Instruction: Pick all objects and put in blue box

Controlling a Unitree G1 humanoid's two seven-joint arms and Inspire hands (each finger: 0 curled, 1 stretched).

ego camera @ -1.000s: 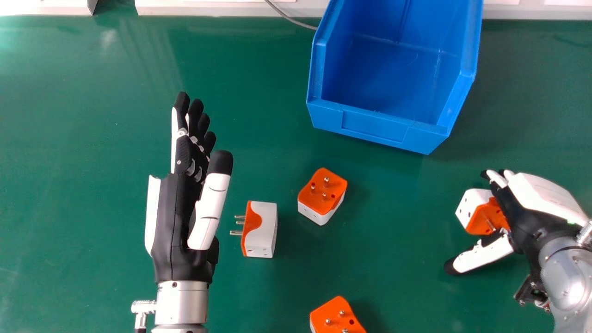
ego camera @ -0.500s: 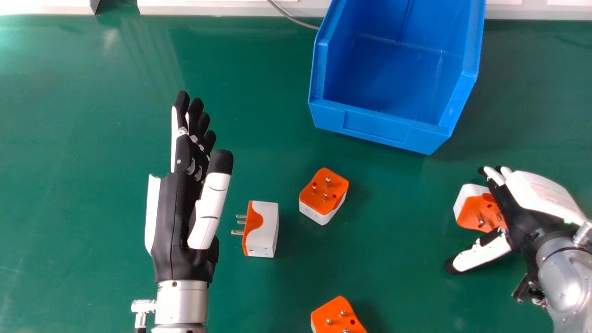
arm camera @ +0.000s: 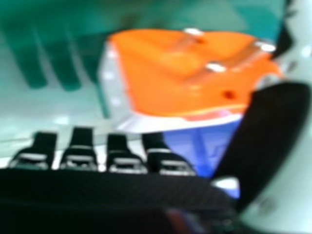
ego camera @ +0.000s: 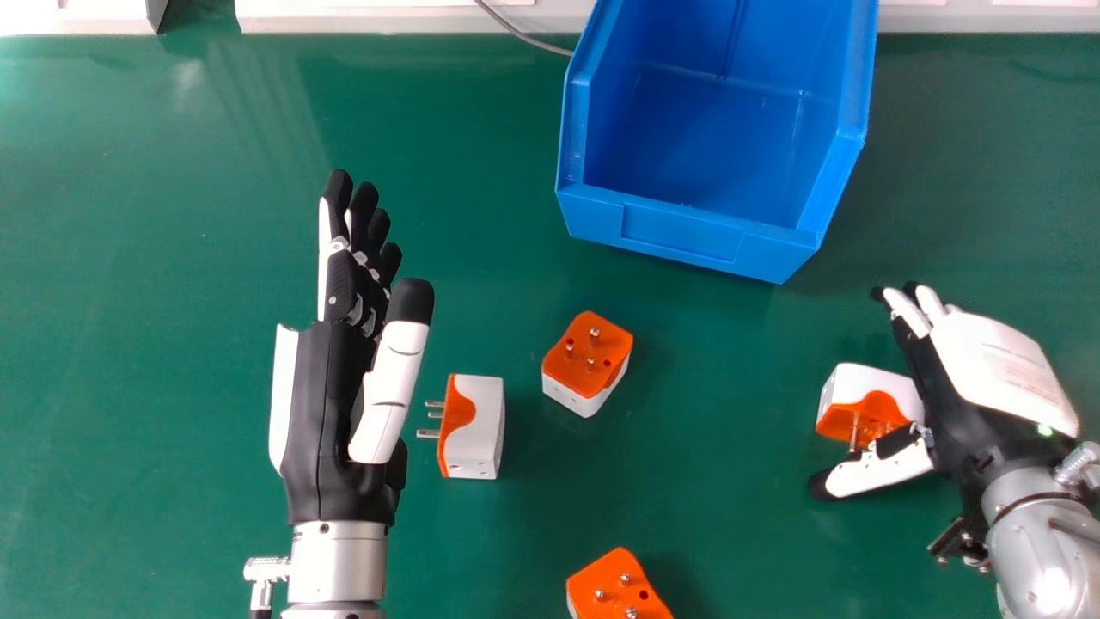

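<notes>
In the head view my right hand is at the right, open, with an orange and white plug adapter between its thumb and fingers. The right hand view has my right hand beside that adapter, pins facing the thumb side. My left hand is open at the left, holding nothing. Just right of it an adapter lies on its side, pins toward the hand. Another adapter stands pins up near the middle, and one more is at the bottom edge. The blue box stands at the top.
The green table extends under everything. A grey cable runs behind the box's left side, and a white ledge borders the far edge.
The adapter at my right hand has turned, its pins now pointing nearer the bottom edge. The right hand has shifted slightly up and left. The box and loose adapters appear slightly farther left.
</notes>
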